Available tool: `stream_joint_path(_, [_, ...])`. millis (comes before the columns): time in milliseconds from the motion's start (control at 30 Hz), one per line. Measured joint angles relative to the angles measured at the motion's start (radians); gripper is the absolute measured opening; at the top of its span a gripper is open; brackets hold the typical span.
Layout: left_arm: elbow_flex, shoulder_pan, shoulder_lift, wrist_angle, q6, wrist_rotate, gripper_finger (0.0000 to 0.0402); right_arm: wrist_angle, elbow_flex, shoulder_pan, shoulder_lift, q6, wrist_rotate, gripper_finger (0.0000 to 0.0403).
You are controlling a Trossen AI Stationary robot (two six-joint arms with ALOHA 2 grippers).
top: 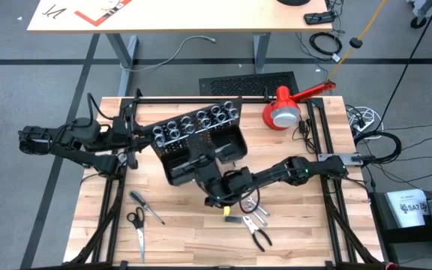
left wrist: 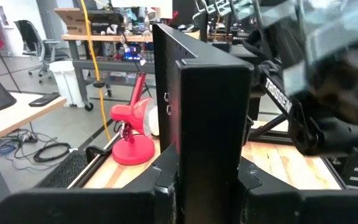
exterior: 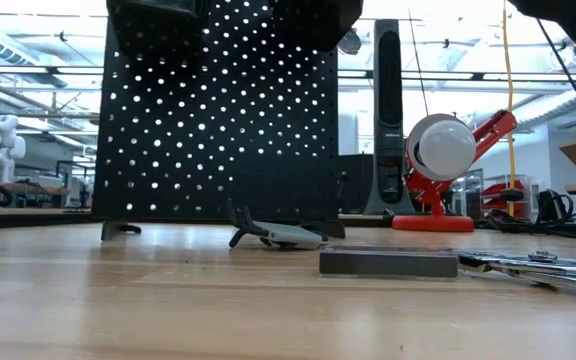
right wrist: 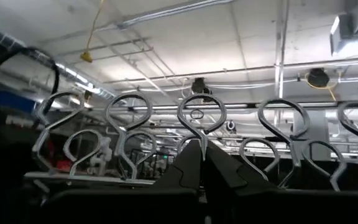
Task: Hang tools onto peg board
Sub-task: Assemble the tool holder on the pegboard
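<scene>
- The left gripper (left wrist: pixel 207 186) pinches the side edge of the peg board (top: pixel 193 142); its wrist view shows the jaws pressed against both faces of the black panel, holding it upright on the counter (top: pixel 201 240).
- The right gripper (right wrist: pixel 199 163) has its jaws pressed together, with a thin metal shaft between the tips; what it belongs to I cannot tell. It sits just below the board's row of silver rings (right wrist: pixel 197 115), aimed at one near the middle.
- From above, the right arm (top: pixel 291 171) reaches across the counter's middle to the board's front, hiding part of the two black bins (top: pixel 201 154).
- The tools lie in front of the board: a screwdriver (top: pixel 147 207) and scissors (top: pixel 136 229) to the left, pliers (top: pixel 259 238) and a silver wrench (top: pixel 253 219) to the right, well apart from the left gripper and just beside the right wrist.
- A red-and-white lamp (top: pixel 285 111) stands to the right of the board's right end, a flat slotted panel (top: pixel 247 83) beyond it.
- The low view alone shows the board's perforated front (exterior: pixel 218 120) on its feet, a grey tool (exterior: pixel 273 235) at its base and a dark metal bar (exterior: pixel 388 262) nearer; neither gripper is clearly visible there.
</scene>
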Motion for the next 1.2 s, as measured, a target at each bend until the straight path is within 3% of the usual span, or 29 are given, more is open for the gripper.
stream_joint_path(200, [0.0, 0.001, -0.001, -0.001, 0.0, -0.024, 0.0069, -0.001, -0.002, -0.002, 0.021, 0.061, -0.04, 0.0])
stream_joint_path(1200, [0.0, 0.001, -0.002, 0.015, -0.004, -0.04, 0.0069, 0.001, -0.002, -0.085, 0.036, 0.052, -0.087, 0.0])
